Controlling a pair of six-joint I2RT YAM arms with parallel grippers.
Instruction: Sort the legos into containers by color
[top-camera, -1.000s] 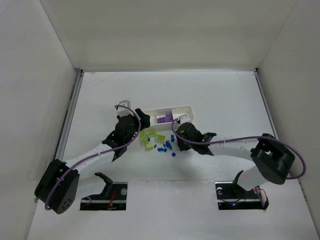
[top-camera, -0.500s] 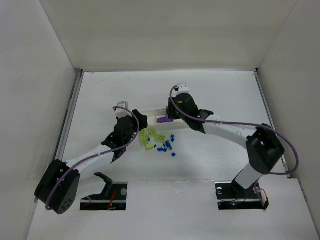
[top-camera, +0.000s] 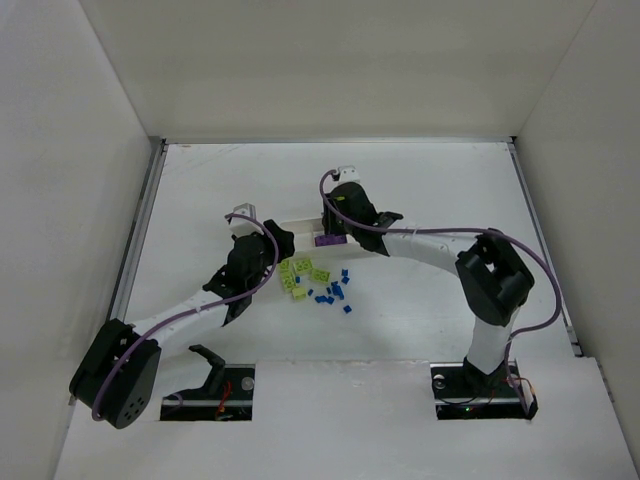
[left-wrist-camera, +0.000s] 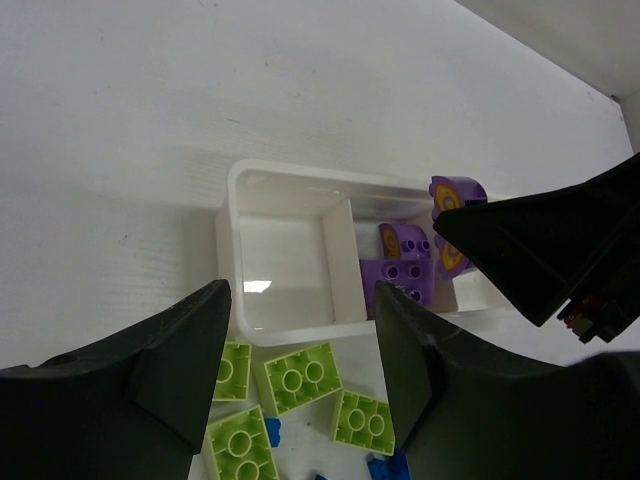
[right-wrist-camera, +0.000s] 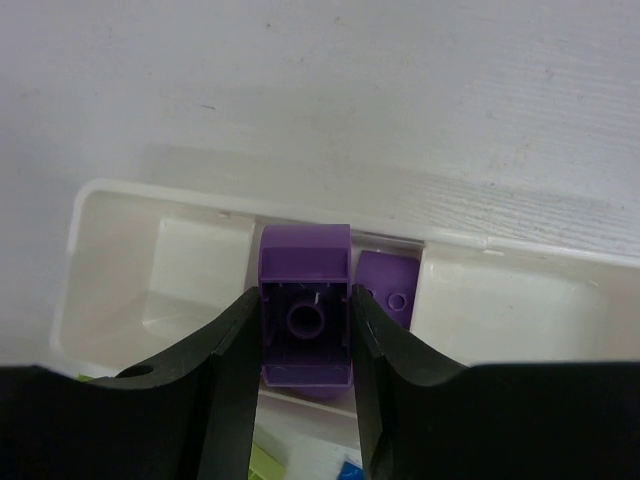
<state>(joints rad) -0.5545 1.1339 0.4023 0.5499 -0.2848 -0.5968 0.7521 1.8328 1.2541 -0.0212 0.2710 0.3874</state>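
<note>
My right gripper is shut on a purple block and holds it above the middle compartment of the white tray, where other purple blocks lie. In the top view the right gripper is over the tray. My left gripper is open and empty above the lime-green bricks, just in front of the tray's left compartment. Purple blocks show in the middle compartment. Green bricks and tiny blue pieces lie on the table in front of the tray.
White walls close in the table on three sides. The arm bases stand at the near edge. The right arm's body reaches over the tray's right part in the left wrist view.
My right arm has swung from the blue pieces up and left to over the tray's middle, carrying the purple block. My left arm has barely moved.
</note>
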